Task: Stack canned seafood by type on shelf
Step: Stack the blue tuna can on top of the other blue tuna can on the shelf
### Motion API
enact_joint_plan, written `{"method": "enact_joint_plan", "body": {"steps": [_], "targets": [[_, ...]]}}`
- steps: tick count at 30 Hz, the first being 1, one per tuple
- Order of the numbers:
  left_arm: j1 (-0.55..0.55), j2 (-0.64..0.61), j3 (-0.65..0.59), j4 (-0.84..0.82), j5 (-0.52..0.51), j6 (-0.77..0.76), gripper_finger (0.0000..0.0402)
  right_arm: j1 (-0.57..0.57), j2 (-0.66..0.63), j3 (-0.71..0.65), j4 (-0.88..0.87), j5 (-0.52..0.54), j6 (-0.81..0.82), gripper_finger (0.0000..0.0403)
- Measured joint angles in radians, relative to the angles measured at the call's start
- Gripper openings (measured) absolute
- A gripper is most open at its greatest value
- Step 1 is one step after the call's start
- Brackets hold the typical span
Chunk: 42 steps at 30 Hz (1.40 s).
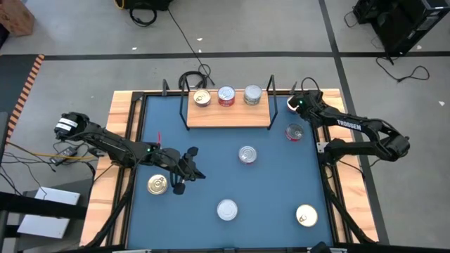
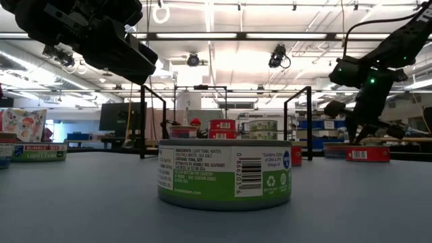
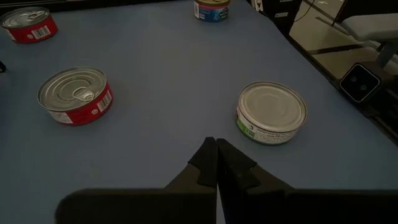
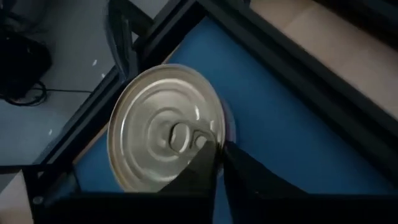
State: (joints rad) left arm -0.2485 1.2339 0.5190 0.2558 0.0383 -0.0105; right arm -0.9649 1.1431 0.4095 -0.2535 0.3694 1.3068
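The left arm reaches in from the table's nine o'clock edge, bent low across the blue table (image 1: 211,176). The left gripper (image 1: 191,163) hangs over the mat with its fingers (image 3: 205,163) pressed together on nothing; a gold-lidded tin (image 1: 157,184) lies just at its seven o'clock.

Centre: the shelf (image 1: 228,114) sits at the table's twelve o'clock edge carrying three tins in a row, gold-lidded (image 1: 202,98), red-sided (image 1: 226,95) and silver-lidded (image 1: 252,95). Loose on the mat lie a ring-pull tin (image 1: 247,154), a plain silver tin (image 1: 227,209) at six o'clock and another gold one (image 1: 306,216) at five o'clock.

The right arm folds in from three o'clock. The right gripper (image 1: 295,105) hovers over a red-sided tin (image 1: 294,132) just off the shelf's right end; whether it pinches the tin, I cannot tell.

Beyond the table is grey floor with black cables (image 1: 151,13).
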Motion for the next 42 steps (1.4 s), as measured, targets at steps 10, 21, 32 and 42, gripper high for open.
{"method": "enact_joint_plan", "body": {"steps": [10,21,32,42], "targets": [[0.0,0.0,0.0,0.0,0.0,0.0,0.0006,0.0,0.0,0.0,-0.002,0.023,-0.072,0.0004],[0.0,0.0,0.0,0.0,0.0,-0.001,0.0006,0.001,-0.063,-0.001,-0.076,-0.066,-0.228,0.0002],[0.0,0.0,0.0,0.0,0.0,-0.001,0.0006,0.001,-0.261,-0.004,-0.266,-0.1,-0.335,0.0],[0.0,0.0,0.0,0.0,0.0,-0.004,0.0006,0.001,-0.446,-0.004,-0.411,-0.162,-0.386,0.0]]}}
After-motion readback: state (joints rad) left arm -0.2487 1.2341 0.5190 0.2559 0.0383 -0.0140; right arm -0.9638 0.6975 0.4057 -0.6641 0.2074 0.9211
